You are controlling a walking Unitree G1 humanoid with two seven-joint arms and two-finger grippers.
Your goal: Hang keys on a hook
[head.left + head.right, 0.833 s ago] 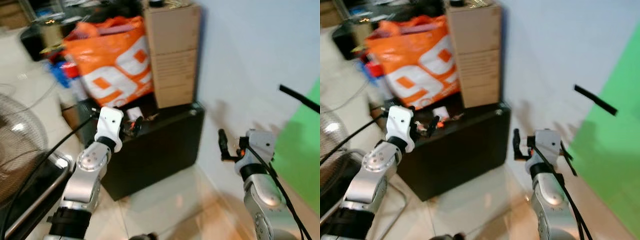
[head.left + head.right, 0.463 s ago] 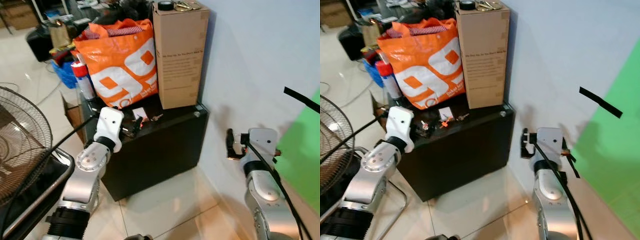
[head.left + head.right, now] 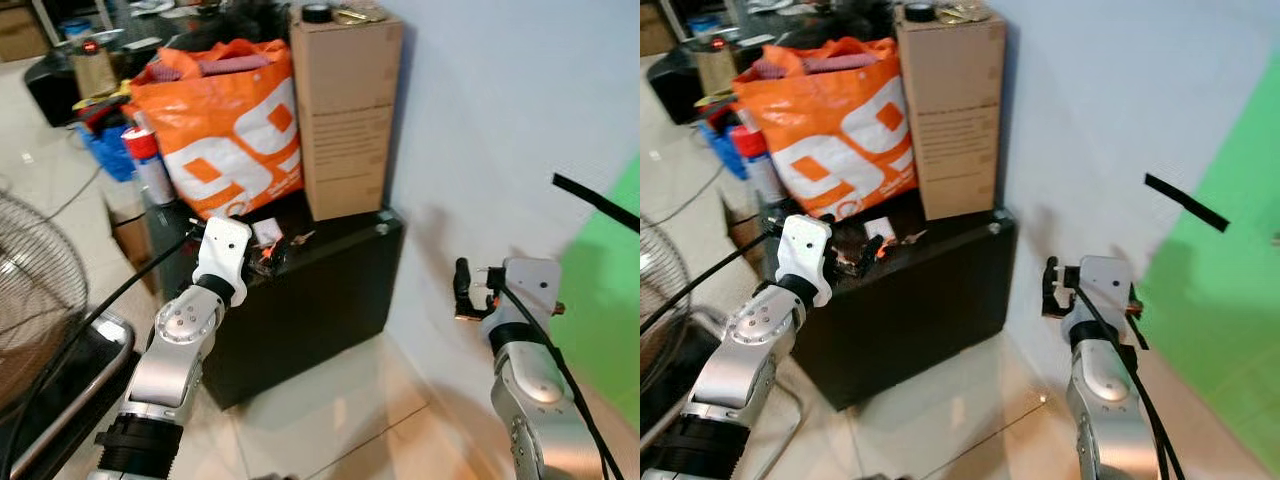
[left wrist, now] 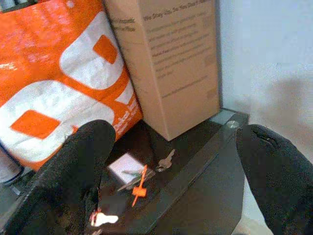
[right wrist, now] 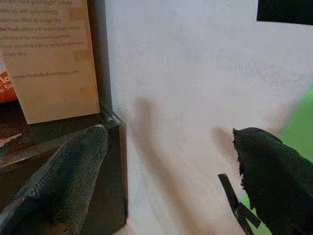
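While the whole head view has swung a little since half a second ago, I read that as my camera moving, not the scene: the keys (image 4: 146, 174) lie where they did on the black cabinet (image 3: 330, 290), and nothing has been picked up. So the grasp is not yet made, and I judge the task is at its very start.

My left gripper (image 3: 262, 255) hovers at the cabinet's front edge, its fingers (image 4: 78, 166) spread wide and holding nothing. Through the left wrist view the keys sit ahead between the two fingers, nearer the cardboard box (image 3: 345, 110) than the gripper is, beside a small white card (image 4: 124, 165) and with an orange tag (image 4: 139, 188) attached. They are apart from both pads.

My right gripper (image 3: 470, 295) is held up off the cabinet's far side, near the pale wall (image 3: 500, 110), open wide and empty as well.
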